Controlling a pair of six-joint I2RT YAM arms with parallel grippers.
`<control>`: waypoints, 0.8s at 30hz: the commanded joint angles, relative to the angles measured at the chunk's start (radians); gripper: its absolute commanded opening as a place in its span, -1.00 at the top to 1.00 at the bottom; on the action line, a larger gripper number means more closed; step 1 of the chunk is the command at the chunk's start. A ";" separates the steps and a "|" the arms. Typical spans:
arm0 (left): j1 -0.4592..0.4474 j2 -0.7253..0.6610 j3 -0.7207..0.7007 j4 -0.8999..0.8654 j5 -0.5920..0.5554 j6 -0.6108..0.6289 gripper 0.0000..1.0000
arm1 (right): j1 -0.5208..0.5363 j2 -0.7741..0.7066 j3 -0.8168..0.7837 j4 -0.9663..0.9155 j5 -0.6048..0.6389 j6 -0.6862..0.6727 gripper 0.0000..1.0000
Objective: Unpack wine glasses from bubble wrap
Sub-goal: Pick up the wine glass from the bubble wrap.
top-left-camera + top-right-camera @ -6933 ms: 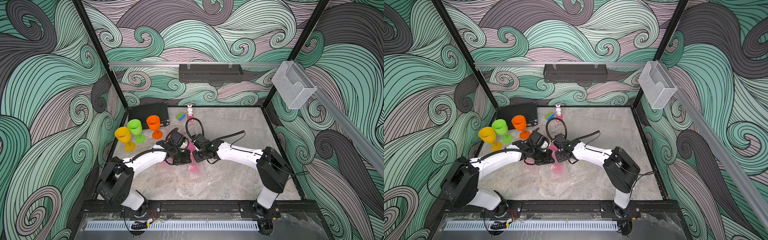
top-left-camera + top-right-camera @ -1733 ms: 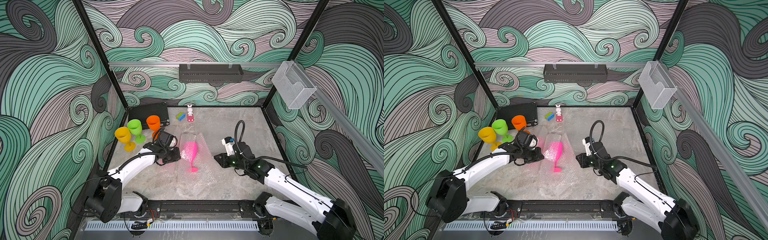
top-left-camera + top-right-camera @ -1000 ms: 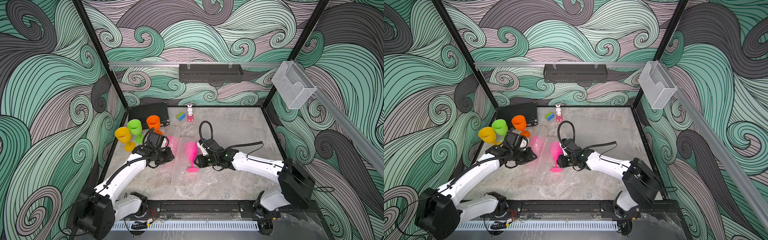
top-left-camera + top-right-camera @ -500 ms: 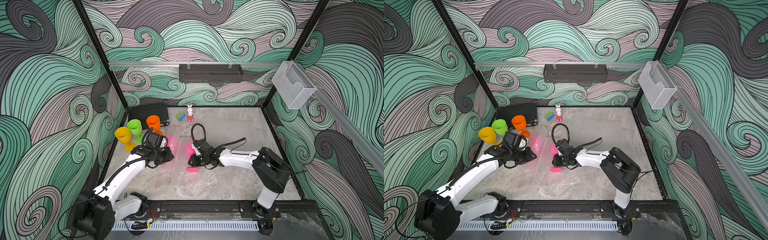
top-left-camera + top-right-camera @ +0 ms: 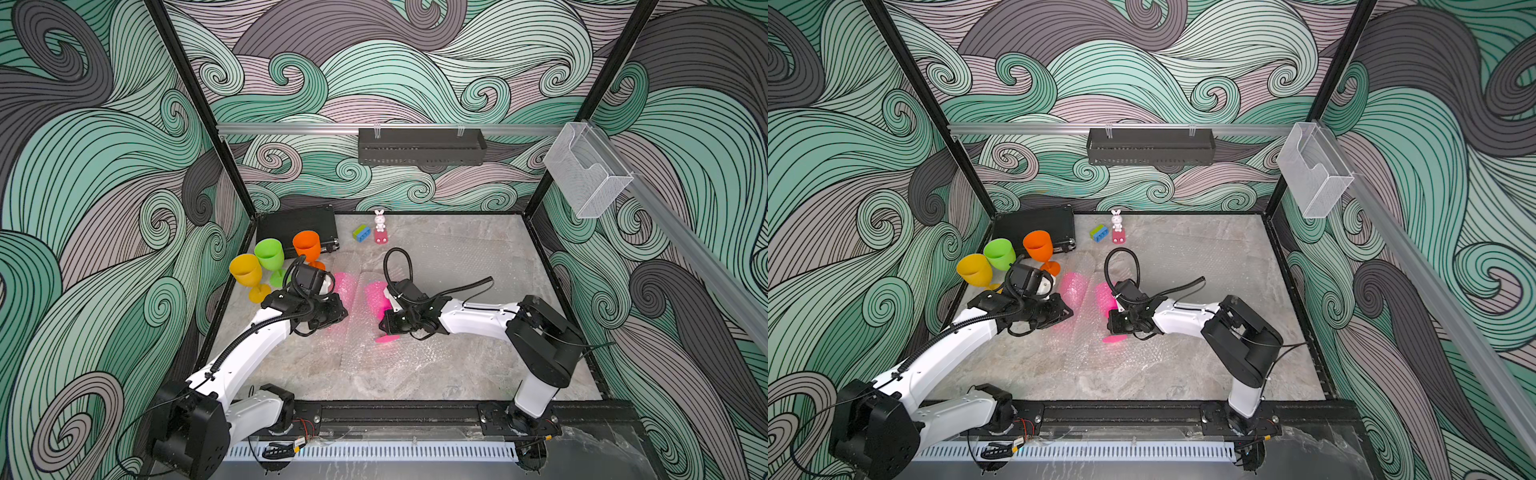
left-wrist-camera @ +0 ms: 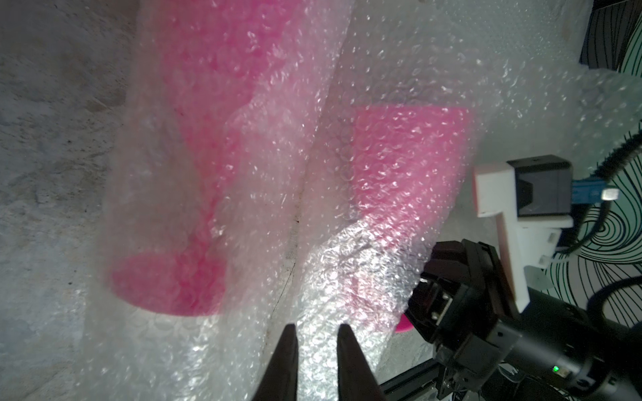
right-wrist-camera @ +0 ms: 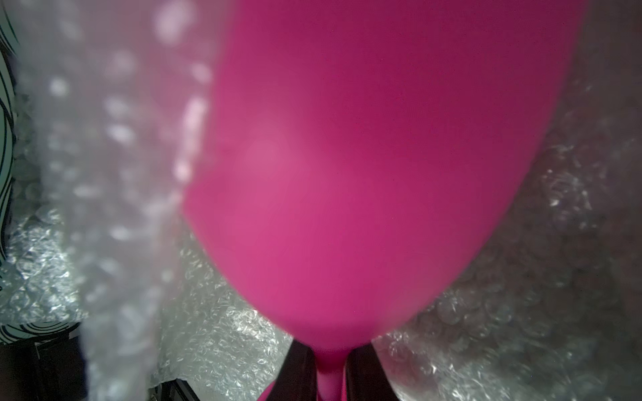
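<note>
A hot pink wine glass (image 5: 375, 297) (image 5: 1105, 300) lies unwrapped on a flattened bubble wrap (image 5: 374, 357) sheet at mid-table. My right gripper (image 7: 330, 368) (image 5: 384, 325) is shut on its stem just under the bowl. A second pink wine glass (image 6: 166, 288) (image 5: 345, 284) lies to its left, rolled in bubble wrap (image 6: 264, 215). My left gripper (image 6: 318, 333) (image 5: 1065, 311) is at that roll's near end, its narrow jaws part open above the bubble wrap. Yellow (image 5: 247, 270), lime green (image 5: 269, 255) and orange (image 5: 306, 245) wine glasses stand bare at back left.
A black case (image 5: 299, 226) lies in the back left corner. A green-and-blue block (image 5: 360, 232) and a rabbit figurine (image 5: 379, 226) stand beside it. More flat bubble wrap (image 5: 457, 257) lies at back right. A black shelf (image 5: 419, 145) and a clear bin (image 5: 586, 174) hang on the walls.
My right arm swung in from the right and its jaws closed on the unwrapped pink glass's stem. My left gripper shifted slightly back-left beside the wrapped glass and opened partway.
</note>
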 commanded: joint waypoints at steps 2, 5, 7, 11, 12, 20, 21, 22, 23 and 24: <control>0.009 0.002 0.023 -0.004 0.037 -0.011 0.57 | -0.025 -0.076 -0.040 -0.009 -0.003 -0.022 0.68; 0.010 0.006 0.035 0.000 0.051 -0.020 0.56 | -0.044 -0.128 -0.061 -0.040 -0.006 -0.043 0.68; 0.008 0.007 0.045 0.005 0.062 -0.026 0.55 | -0.056 -0.172 -0.086 -0.043 0.002 -0.054 0.68; 0.009 0.017 0.065 0.034 0.102 -0.033 0.53 | -0.076 -0.255 -0.110 -0.071 0.007 -0.130 0.68; 0.009 0.023 0.072 0.040 0.113 -0.037 0.53 | -0.079 -0.270 -0.112 -0.074 -0.003 -0.164 0.68; 0.013 0.091 0.212 0.024 0.185 -0.035 0.47 | -0.075 -0.460 -0.211 -0.042 0.023 -0.525 0.64; 0.016 0.095 0.237 0.007 0.184 -0.027 0.47 | -0.075 -0.480 -0.215 -0.054 0.041 -0.564 0.63; 0.022 0.098 0.259 -0.004 0.185 -0.024 0.47 | -0.075 -0.496 -0.219 -0.061 0.060 -0.593 0.63; 0.026 0.098 0.273 -0.010 0.188 -0.025 0.46 | -0.075 -0.509 -0.223 -0.060 0.075 -0.613 0.64; 0.033 0.097 0.281 -0.005 0.195 -0.032 0.45 | -0.075 -0.525 -0.233 -0.049 0.091 -0.628 0.63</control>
